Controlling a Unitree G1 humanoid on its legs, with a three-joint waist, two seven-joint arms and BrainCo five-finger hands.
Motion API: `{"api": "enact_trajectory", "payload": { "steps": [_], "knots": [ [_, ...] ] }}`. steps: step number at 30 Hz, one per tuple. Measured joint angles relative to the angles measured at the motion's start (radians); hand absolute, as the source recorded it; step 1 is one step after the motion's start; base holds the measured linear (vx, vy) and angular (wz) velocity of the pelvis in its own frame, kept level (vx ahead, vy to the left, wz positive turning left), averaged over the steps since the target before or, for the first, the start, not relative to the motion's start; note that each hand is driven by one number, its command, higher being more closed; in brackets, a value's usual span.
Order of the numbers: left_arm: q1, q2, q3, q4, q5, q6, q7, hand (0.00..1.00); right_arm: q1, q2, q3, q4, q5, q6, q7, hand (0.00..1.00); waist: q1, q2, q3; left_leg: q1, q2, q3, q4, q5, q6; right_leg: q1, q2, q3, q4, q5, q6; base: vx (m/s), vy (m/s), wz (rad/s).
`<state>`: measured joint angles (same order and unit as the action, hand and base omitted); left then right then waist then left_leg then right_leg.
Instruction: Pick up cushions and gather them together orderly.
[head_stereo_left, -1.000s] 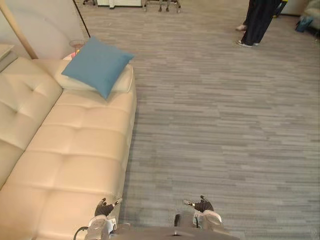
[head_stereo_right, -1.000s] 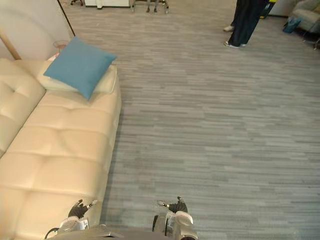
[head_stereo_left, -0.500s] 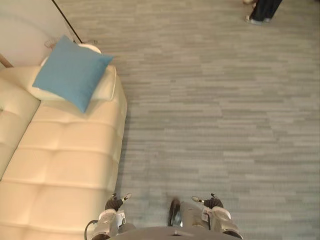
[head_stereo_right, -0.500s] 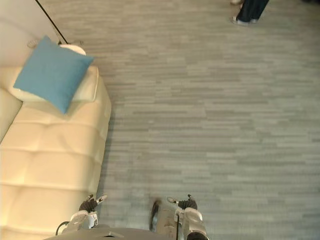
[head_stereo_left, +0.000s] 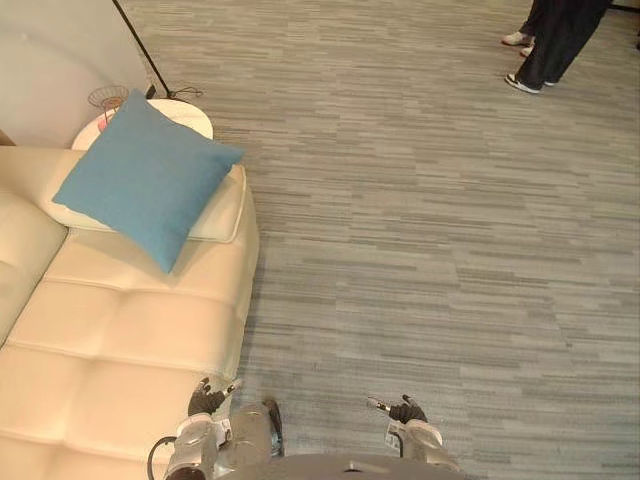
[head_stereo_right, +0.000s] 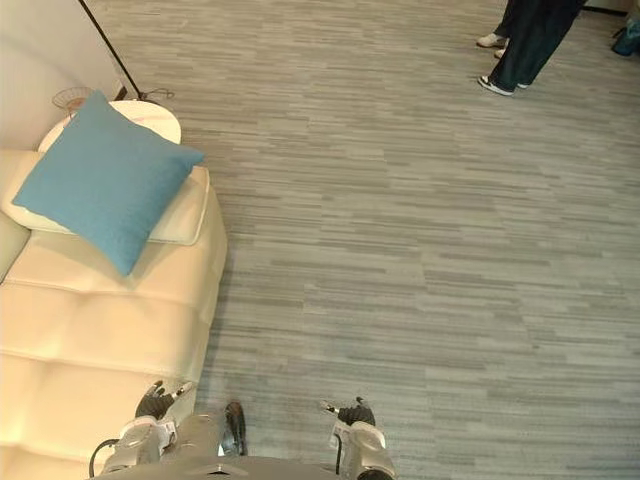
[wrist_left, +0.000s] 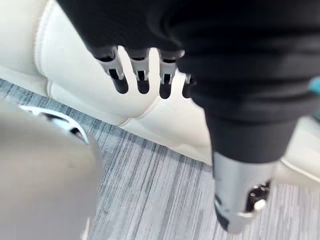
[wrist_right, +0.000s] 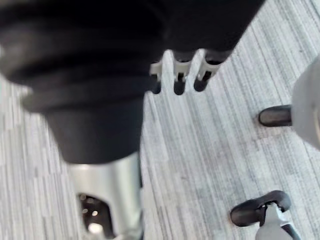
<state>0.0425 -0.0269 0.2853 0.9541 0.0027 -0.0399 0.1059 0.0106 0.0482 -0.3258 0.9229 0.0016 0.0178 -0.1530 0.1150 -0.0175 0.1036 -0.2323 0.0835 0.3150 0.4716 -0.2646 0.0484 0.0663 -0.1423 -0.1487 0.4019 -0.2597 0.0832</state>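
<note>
Camera shifted, blue cushion (head_stereo_left: 150, 180) unmoved: 11 o'clock from nearer left hand (head_stereo_left: 207, 400); that and right hand (head_stereo_left: 405, 411) slack-fingered, empty.

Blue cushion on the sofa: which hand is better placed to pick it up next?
Left, likely. The left hand hangs beside the sofa bearing the blue cushion; the right hand hangs over the floor, farther off. Both are open and empty.

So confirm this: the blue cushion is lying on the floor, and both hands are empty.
Not the floor. In the left eye view the blue cushion lies on the sofa, propped on a cream cushion at its far end. The rest holds: the left hand and right hand are empty.
</note>
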Motion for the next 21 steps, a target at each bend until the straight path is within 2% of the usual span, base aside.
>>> {"api": "enact_trajectory", "payload": {
  "steps": [1, 2, 3, 4, 5, 6, 8, 9, 10, 11, 12, 13, 14, 15, 16, 17, 18, 19, 20, 21],
  "knots": [
    [0.003, 0.011, -0.023, 0.007, -0.001, 0.004, -0.001, 0.0, 0.006, 0.001, 0.006, -0.003, -0.008, -0.001, 0.001, 0.0, -0.012, -0.001, 0.0, 0.054, -0.018, -0.001, -0.015, -0.024, 0.009, -0.105, -0.044, 0.007, 0.279, 0.038, 0.074, 0.4, 0.168, 0.08],
    [0.003, 0.014, -0.03, 0.01, -0.001, 0.006, -0.001, 0.0, 0.01, 0.001, 0.007, -0.002, -0.008, -0.001, 0.002, 0.0, -0.016, -0.001, 0.0, 0.071, -0.024, -0.006, -0.018, -0.03, 0.011, -0.133, -0.053, 0.012, 0.359, 0.048, 0.09, 0.39, 0.11, 0.31],
    [0.004, 0.016, -0.04, 0.011, -0.001, 0.013, -0.002, 0.0, 0.018, 0.001, 0.008, -0.004, -0.008, -0.001, 0.003, 0.0, -0.018, -0.001, 0.002, 0.113, -0.03, -0.014, -0.025, -0.044, 0.015, -0.189, -0.067, 0.021, 0.507, 0.053, 0.091, 0.37, 0.023, 0.26],
    [0.01, 0.017, -0.043, 0.012, -0.001, 0.019, -0.003, 0.0, 0.015, -0.007, 0.008, -0.009, -0.009, -0.003, 0.005, 0.0, -0.027, 0.002, 0.005, 0.175, -0.039, -0.022, -0.055, -0.05, 0.017, -0.262, -0.076, 0.012, 0.633, 0.042, 0.07, 0.44, 0.016, 0.28],
    [0.008, 0.017, -0.043, 0.013, -0.001, 0.019, -0.003, 0.0, 0.015, -0.009, 0.008, -0.009, -0.009, -0.003, 0.008, 0.0, -0.031, 0.003, 0.005, 0.192, -0.041, -0.031, -0.066, -0.05, 0.018, -0.282, -0.08, -0.005, 0.651, 0.035, 0.058, 0.41, -0.033, 0.34],
    [0.006, 0.017, -0.046, 0.013, -0.001, 0.019, -0.003, 0.0, 0.015, -0.011, 0.007, -0.015, -0.009, -0.005, 0.012, 0.0, -0.038, 0.004, 0.004, 0.237, -0.041, -0.051, -0.098, -0.052, 0.019, -0.326, -0.08, -0.044, 0.647, 0.015, 0.026, 0.31, -0.074, 0.48],
    [-0.002, 0.017, -0.047, 0.014, 0.0, 0.019, -0.003, 0.0, 0.016, -0.012, 0.006, -0.022, -0.009, -0.014, 0.012, 0.0, -0.044, 0.001, 0.006, 0.288, -0.034, -0.088, -0.138, -0.055, 0.011, -0.367, -0.075, -0.092, 0.531, -0.013, -0.003, 0.31, -0.128, 0.51],
    [-0.003, 0.015, -0.047, 0.015, -0.001, 0.019, -0.002, 0.0, 0.017, -0.014, 0.004, -0.023, -0.008, -0.014, 0.012, 0.0, -0.046, 0.0, 0.005, 0.313, -0.029, -0.105, -0.158, -0.056, 0.005, -0.381, -0.062, -0.091, 0.421, -0.014, -0.007, 0.3, -0.202, 0.69],
    [-0.004, 0.009, -0.048, 0.018, -0.001, 0.019, -0.002, 0.0, 0.016, -0.019, 0.004, -0.031, -0.007, -0.014, 0.012, 0.0, -0.063, 0.009, 0.006, 0.337, -0.011, -0.148, -0.178, -0.07, -0.028, -0.391, -0.037, -0.068, 0.246, 0.002, -0.012, 0.29, -0.223, 0.77],
    [-0.004, 0.008, -0.048, 0.018, -0.001, 0.019, -0.002, 0.0, 0.016, -0.019, 0.004, -0.034, -0.007, -0.015, 0.012, 0.0, -0.067, 0.008, 0.006, 0.339, -0.005, -0.16, -0.181, -0.075, -0.044, -0.394, -0.029, -0.05, 0.185, 0.021, -0.009, 0.22, -0.205, 0.83],
    [-0.004, 0.009, -0.049, 0.018, 0.0, 0.018, -0.002, 0.0, 0.018, -0.019, 0.004, -0.032, -0.007, -0.014, 0.012, 0.0, -0.067, 0.001, 0.003, 0.34, -0.001, -0.186, -0.181, -0.09, -0.07, -0.394, -0.022, -0.008, 0.071, 0.069, -0.007, 0.38, -0.392, 0.78],
    [-0.007, 0.009, -0.044, 0.028, 0.0, 0.018, 0.001, 0.0, 0.025, -0.028, -0.001, -0.026, -0.007, -0.014, 0.014, 0.0, -0.066, 0.006, 0.003, 0.362, 0.009, -0.232, -0.181, -0.114, -0.108, -0.388, -0.012, 0.006, 0.051, 0.171, -0.002, 0.32, -0.337, 0.64],
    [-0.007, 0.004, -0.042, 0.035, 0.0, 0.018, 0.002, 0.0, 0.021, -0.038, -0.002, -0.024, -0.007, -0.014, 0.013, 0.0, -0.065, 0.018, -0.005, 0.37, 0.024, -0.244, -0.188, -0.118, -0.11, -0.383, -0.002, -0.009, 0.063, 0.151, -0.003, 0.42, -0.386, 0.51],
    [-0.001, -0.011, -0.031, 0.046, 0.0, 0.018, 0.002, 0.0, 0.021, -0.055, -0.007, -0.009, -0.008, -0.014, 0.013, 0.0, -0.06, 0.039, -0.017, 0.379, 0.039, -0.259, -0.207, -0.109, -0.114, -0.392, 0.008, -0.025, 0.099, 0.1, -0.009, 0.22, -0.164, 0.22],
    [0.004, -0.016, -0.027, 0.046, 0.0, 0.018, 0.003, 0.0, 0.02, -0.06, -0.013, -0.003, -0.008, -0.014, 0.013, 0.0, -0.059, 0.045, -0.02, 0.385, 0.043, -0.264, -0.214, -0.098, -0.117, -0.396, 0.008, -0.033, 0.12, 0.078, -0.015, 0.39, -0.276, 0.33],
    [0.01, -0.026, -0.012, 0.044, 0.0, 0.017, 0.003, 0.0, 0.017, -0.066, -0.018, 0.005, -0.008, -0.011, 0.012, 0.0, -0.059, 0.053, -0.019, 0.378, 0.057, -0.271, -0.171, -0.07, -0.13, -0.387, 0.009, -0.051, 0.148, 0.045, -0.038, 0.38, -0.286, 0.3],
    [0.01, -0.029, -0.001, 0.044, 0.0, 0.017, 0.003, 0.0, 0.017, -0.068, -0.017, 0.004, -0.008, -0.012, 0.012, 0.0, -0.063, 0.054, -0.016, 0.35, 0.068, -0.283, -0.11, -0.067, -0.134, -0.372, 0.013, -0.063, 0.144, 0.032, -0.04, 0.37, -0.285, 0.45],
    [0.006, -0.034, 0.016, 0.042, 0.0, 0.017, 0.002, 0.0, 0.017, -0.072, -0.015, 0.003, -0.008, -0.013, 0.012, 0.0, -0.069, 0.067, -0.009, 0.272, 0.091, -0.311, 0.066, -0.048, -0.153, -0.329, 0.023, -0.093, 0.129, 0.019, -0.049, 0.39, -0.292, 0.43],
    [0.006, -0.035, 0.03, 0.032, -0.001, 0.017, 0.0, 0.0, 0.017, -0.074, -0.003, 0.005, -0.007, -0.013, 0.012, 0.0, -0.059, 0.073, -0.003, 0.171, 0.13, -0.314, 0.322, 0.008, -0.169, -0.261, 0.036, -0.122, 0.098, 0.008, -0.063, 0.31, -0.196, 0.33],
    [0.01, -0.033, 0.03, 0.026, -0.001, 0.017, -0.001, 0.0, 0.017, -0.074, 0.008, 0.007, -0.007, -0.013, 0.012, 0.0, -0.052, 0.073, -0.002, 0.137, 0.145, -0.298, 0.401, 0.006, -0.165, -0.232, 0.044, -0.127, 0.082, 0.005, -0.068, 0.36, -0.176, 0.15]
  ]
}}
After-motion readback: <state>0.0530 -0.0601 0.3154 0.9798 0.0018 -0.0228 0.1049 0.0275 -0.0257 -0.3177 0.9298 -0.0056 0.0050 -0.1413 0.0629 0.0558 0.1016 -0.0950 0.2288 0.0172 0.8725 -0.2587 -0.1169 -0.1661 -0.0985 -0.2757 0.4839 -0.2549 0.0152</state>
